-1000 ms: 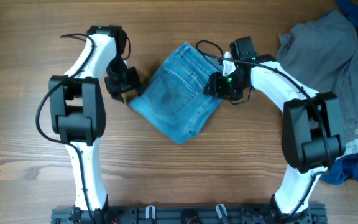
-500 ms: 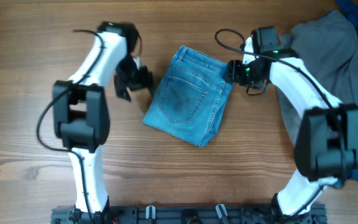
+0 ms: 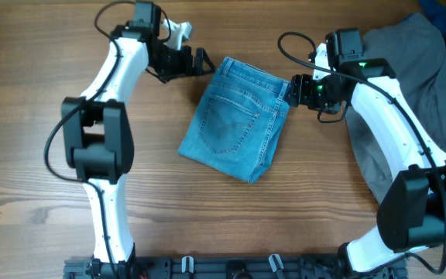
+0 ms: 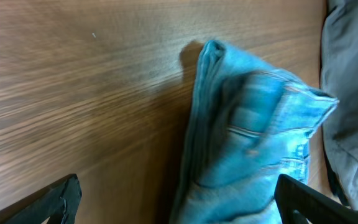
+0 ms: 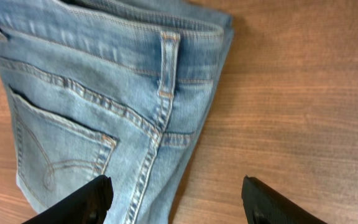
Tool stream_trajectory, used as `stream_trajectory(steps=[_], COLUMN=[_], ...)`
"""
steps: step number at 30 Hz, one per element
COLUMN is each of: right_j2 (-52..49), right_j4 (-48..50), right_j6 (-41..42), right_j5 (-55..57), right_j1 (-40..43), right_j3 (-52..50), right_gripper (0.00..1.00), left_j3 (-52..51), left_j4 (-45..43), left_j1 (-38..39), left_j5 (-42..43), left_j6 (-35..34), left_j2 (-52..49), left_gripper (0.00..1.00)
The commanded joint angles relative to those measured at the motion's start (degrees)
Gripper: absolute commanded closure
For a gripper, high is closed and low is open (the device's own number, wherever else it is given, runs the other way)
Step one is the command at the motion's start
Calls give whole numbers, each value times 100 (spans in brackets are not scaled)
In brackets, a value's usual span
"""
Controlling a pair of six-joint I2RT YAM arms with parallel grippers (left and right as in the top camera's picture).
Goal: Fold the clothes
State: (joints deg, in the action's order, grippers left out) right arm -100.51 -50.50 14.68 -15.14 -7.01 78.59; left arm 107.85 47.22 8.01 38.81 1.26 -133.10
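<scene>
A: What's filling most of the overhead view?

B: The wooden table point(image 3: 22, 155), grain running L to R. A big grey garment point(image 3: 432, 70) is lying crumpled along the R side, w/ bits of dark blue cloth point(image 3: 440, 213) peeking out beside it.

A: And the arms?

B: Both are reaching in toward the far-middle part of the table. The left arm point(image 3: 103, 116) is bending up and over to the jeans' upper L corner. The right arm point(image 3: 385, 116) is crossing over the grey garment.

A: Where are the jeans sitting?

B: The jeans point(image 3: 238, 120) are lying flat at table centre, folded into a compact packet and tilted a bit. The waistband is pointing to the far edge, and the back pocket point(image 5: 61, 143) is facing up w/ orange-tan stitching. They're lying apart from the grey garment.

A: Grippers?

B: The left gripper point(image 3: 200, 60) is hovering just beside the waistband corner, jaws spread wide and gripping nothing. In the left wrist cam its fingertips point(image 4: 48, 202) are sitting at opposite frame corners, w/ the denim blurred btwn them.

A: Right one?

B: The right gripper point(image 3: 294, 89) is hanging near the waistband's R end, released too. Its fingers point(image 5: 278, 202) are standing apart above denim and bare wood. A belt loop point(image 5: 168, 65) is showing clearly on the waistband.
</scene>
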Motion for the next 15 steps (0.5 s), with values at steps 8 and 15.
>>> stream_trajectory(steps=[8, 15], right_j2=[22, 22], right_j4=[-140, -240], right_j6=[-57, -81], right_j5=[28, 177], right_j1=[24, 24], right_j3=[63, 63], right_gripper=[28, 28], left_j3=[4, 166], left_j4=[140, 264], left_j1=[935, 927], left_j5=[754, -1353], left_j6=[-149, -511], left_j2=[-1279, -1137], left_gripper=[27, 96])
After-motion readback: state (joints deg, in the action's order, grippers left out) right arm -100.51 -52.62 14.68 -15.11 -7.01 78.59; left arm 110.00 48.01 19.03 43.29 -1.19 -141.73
